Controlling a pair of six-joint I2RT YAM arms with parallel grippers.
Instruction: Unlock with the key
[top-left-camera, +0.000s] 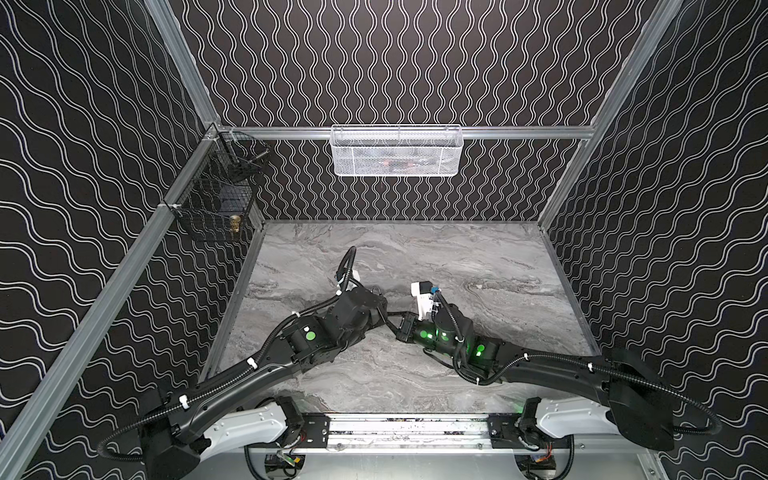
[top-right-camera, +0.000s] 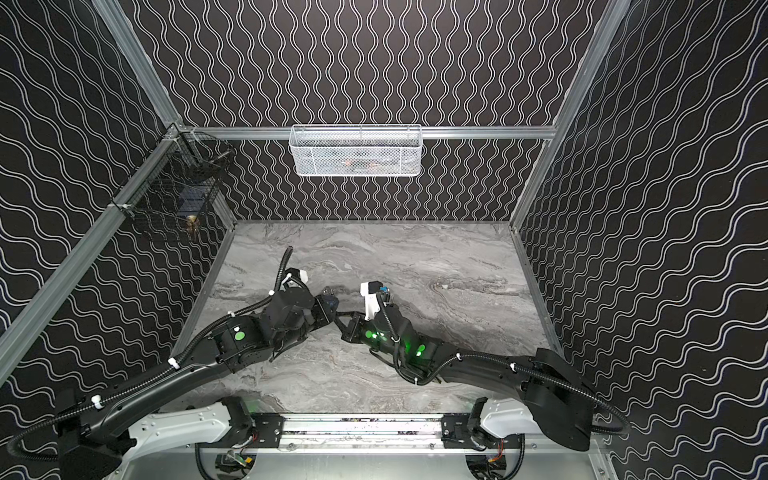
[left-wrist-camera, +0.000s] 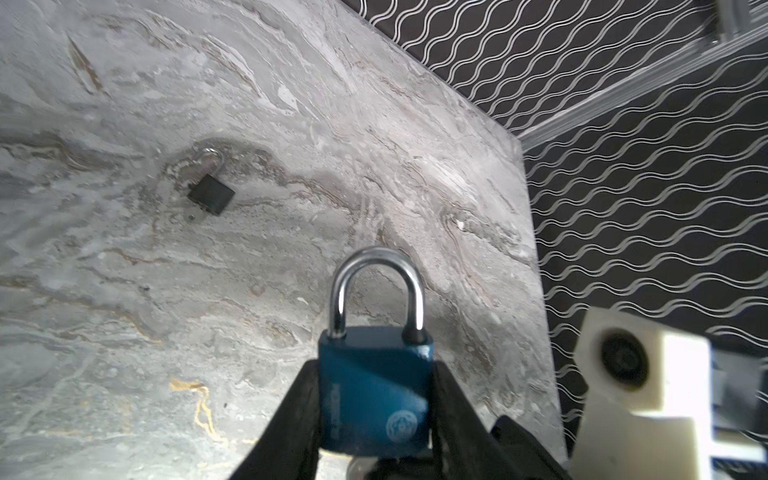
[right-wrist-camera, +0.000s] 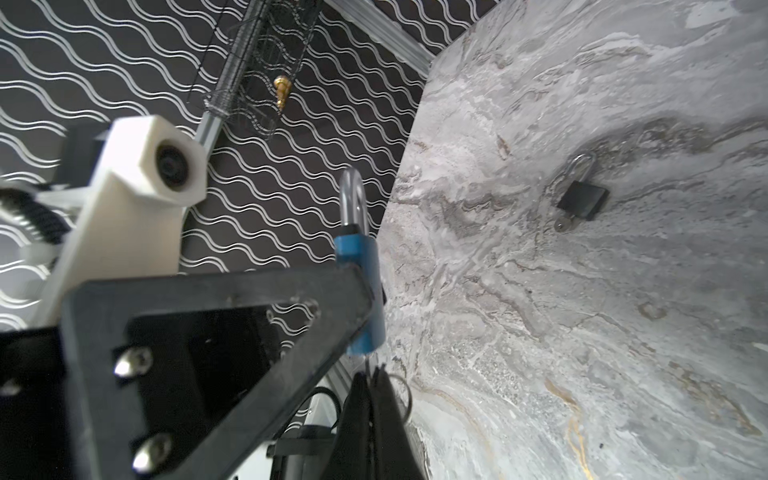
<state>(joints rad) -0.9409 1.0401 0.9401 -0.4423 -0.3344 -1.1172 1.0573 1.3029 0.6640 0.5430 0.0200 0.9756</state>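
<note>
A left gripper (left-wrist-camera: 374, 368) of black plastic has its two fingers part-way open and pressed against the narrow sides of a blue metal padlock (left-wrist-camera: 370, 399), holding it clear of a grey marble-patterned tabletop (top-right-camera: 436, 257). The padlock body is a rounded rectangle in glossy blue paint, with a pale round emblem (left-wrist-camera: 401, 426) low on its face and faint lettering running along one edge. Its polished silver shackle (left-wrist-camera: 338, 291) is a tall arch with both legs seated in the body. In a top view the padlock sits near the middle of the table, between the two arms. The right gripper (right-wrist-camera: 370, 386) meets the padlock's underside with its fingers pinched fully together on a thin silver key (right-wrist-camera: 367, 363), and a wire key ring (right-wrist-camera: 405, 390) pokes out beside them. Well apart, a small black padlock (left-wrist-camera: 210, 193) lies flat on the table.
</note>
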